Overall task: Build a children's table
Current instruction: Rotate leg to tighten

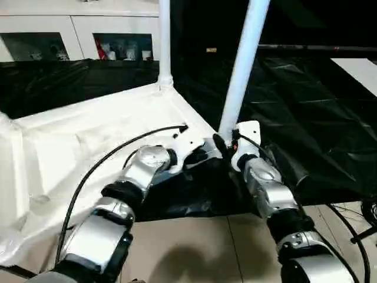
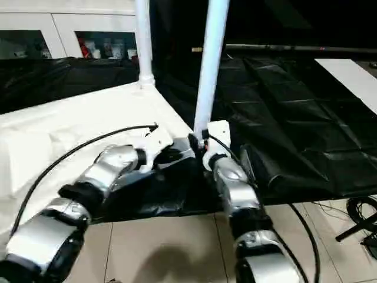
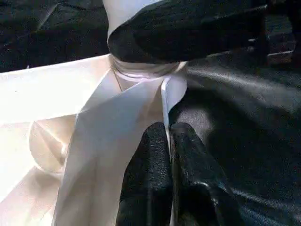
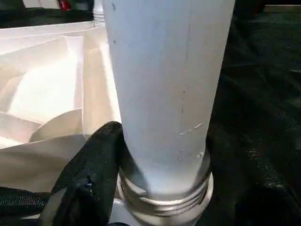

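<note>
The children's table top (image 1: 88, 135) lies upside down on the black-covered work table. One white leg (image 1: 164, 41) stands upright in its far corner socket. A second white leg (image 1: 242, 65) rises from the near right corner and leans to the right. My left gripper (image 3: 168, 129) is shut on the thin white rim of the top, just beside that near corner. My right gripper (image 1: 227, 144) is closed around the base of the leaning leg (image 4: 164, 94), just above its threaded collar (image 4: 164, 200), with one black finger (image 4: 89, 169) pressed against it.
The black cover (image 1: 318, 118) stretches away to the right and back, with a white sheet (image 1: 359, 71) at its far right. White cabinets (image 1: 76, 35) stand behind. Tiled floor (image 1: 188, 247) lies below the table edge, with cables (image 1: 359, 230) at the right.
</note>
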You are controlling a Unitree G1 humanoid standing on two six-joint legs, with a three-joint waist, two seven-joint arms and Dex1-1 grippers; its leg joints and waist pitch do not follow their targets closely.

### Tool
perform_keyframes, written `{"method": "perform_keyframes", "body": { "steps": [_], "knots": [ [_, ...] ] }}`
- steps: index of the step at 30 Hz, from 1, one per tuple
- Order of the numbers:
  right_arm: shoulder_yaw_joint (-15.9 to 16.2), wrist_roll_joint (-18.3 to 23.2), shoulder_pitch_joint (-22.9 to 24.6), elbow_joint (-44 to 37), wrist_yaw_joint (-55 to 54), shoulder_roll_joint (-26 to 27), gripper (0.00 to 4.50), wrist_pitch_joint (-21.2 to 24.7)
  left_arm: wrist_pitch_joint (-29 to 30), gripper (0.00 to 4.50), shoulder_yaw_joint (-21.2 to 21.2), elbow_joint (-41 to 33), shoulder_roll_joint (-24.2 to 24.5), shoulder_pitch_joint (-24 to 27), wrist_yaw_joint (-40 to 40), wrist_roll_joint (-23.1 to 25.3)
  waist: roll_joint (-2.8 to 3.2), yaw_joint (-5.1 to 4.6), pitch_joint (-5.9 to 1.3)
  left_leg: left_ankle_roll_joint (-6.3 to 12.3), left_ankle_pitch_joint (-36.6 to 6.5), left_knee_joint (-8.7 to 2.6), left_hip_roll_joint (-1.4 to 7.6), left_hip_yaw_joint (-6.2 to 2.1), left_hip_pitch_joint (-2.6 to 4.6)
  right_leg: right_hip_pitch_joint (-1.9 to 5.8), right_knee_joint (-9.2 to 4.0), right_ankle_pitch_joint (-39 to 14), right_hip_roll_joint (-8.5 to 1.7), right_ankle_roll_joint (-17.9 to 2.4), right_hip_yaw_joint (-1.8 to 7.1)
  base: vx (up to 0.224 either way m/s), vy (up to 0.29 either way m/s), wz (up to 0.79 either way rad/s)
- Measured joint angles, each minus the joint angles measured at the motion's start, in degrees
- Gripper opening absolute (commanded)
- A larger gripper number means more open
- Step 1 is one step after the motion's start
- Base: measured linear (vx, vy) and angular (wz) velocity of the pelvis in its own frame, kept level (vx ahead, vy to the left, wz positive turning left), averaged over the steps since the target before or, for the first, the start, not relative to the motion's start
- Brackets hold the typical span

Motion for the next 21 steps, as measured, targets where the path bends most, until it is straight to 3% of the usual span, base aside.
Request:
{"method": "perform_keyframes", "body": {
  "steps": [5, 6, 11, 12, 21],
  "knots": [
    [0.6, -0.4, -0.1, 1.3, 2.6, -1.1, 2.45, -2.9, -0.5, 0.0, 0.0, -0.1, 0.3, 0.0, -0.5, 0.0, -0.01, 0.01, 0.0, 0.0, 0.0, 0.0, 0.0, 0.0, -0.04, -0.02, -0.01, 0.0, 0.0, 0.0, -0.01, 0.0, 0.0, 0.0],
    [0.8, -0.4, -0.1, 1.5, 4.3, -1.9, 3.0, -3.7, -0.9, 0.0, 0.0, -0.4, 0.6, 0.3, -1.2, -0.1, -0.01, 0.04, 0.01, 0.01, 0.0, -0.02, 0.0, -0.01, -0.06, -0.04, -0.02, 0.0, 0.0, 0.0, -0.02, 0.0, 0.0, 0.0],
    [1.0, 2.3, 0.2, 0.7, 17.4, -6.6, 3.31, -2.7, -5.0, 0.0, 0.7, -3.2, 3.7, 3.2, -9.3, -3.3, -0.01, 0.63, 0.03, 0.15, 0.1, -0.08, 0.02, -0.01, -0.13, -0.11, -0.02, -0.1, 0.1, 0.0, -0.14, 0.0, 0.0, 0.0],
    [1.5, 2.9, 0.3, -0.3, 21.0, -7.8, 3.55, -1.9, -6.2, 0.0, 1.1, -3.5, 4.5, 3.7, -11.6, -4.2, -0.06, 0.76, 0.07, 0.25, 0.1, -0.06, 0.05, -0.01, -0.14, -0.13, -0.01, -0.1, 0.12, 0.0, -0.18, 0.0, 0.0, 0.0],
    [6.7, 4.5, 2.7, -5.4, 41.2, -15.2, 3.55, 1.4, -7.5, 0.0, 2.4, -4.4, 9.4, 5.3, -21.9, -7.9, -0.21, 0.61, 0.18, 0.11, 0.0, 0.05, 0.11, 0.01, -0.14, -0.14, 0.03, -0.1, 0.14, 0.0, -0.18, 0.0, 0.0, 0.0]
  ]
}}
